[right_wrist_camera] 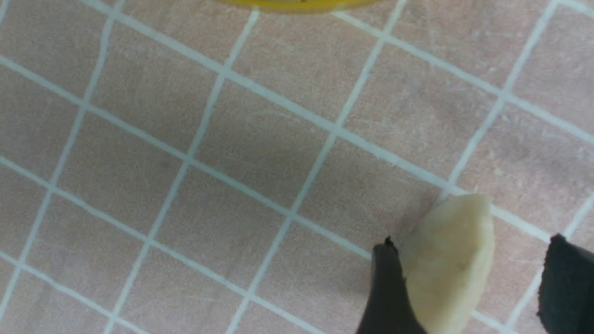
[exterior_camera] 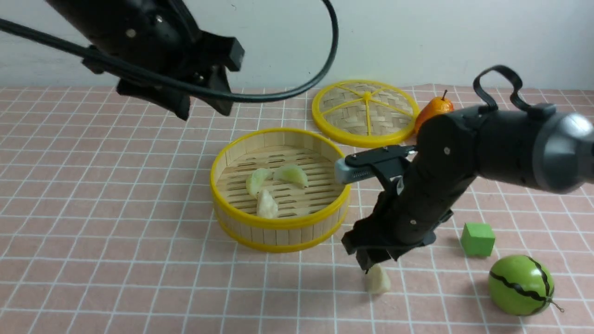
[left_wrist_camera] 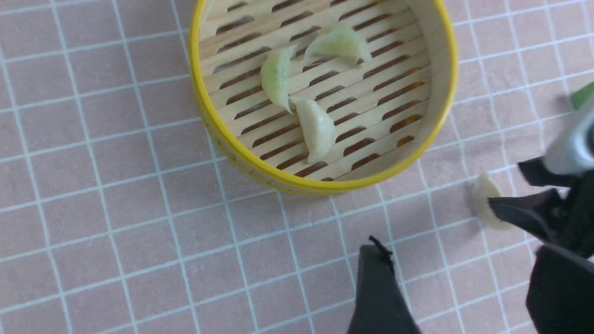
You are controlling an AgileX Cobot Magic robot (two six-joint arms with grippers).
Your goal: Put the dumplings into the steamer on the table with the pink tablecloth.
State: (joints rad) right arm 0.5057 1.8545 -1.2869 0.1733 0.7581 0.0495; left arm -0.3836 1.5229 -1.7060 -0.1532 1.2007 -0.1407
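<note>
Dumpling (right_wrist_camera: 448,264) on the cloth lies between and beyond the right gripper's spread fingertips (right_wrist_camera: 472,241), its long axis running roughly along them, with that arm far nearer than the left.

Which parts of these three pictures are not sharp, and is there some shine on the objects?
Front view: soft shine on the watermelon; left wrist view: right arm's fingers blurred; right wrist view: dumpling slightly soft.
</note>
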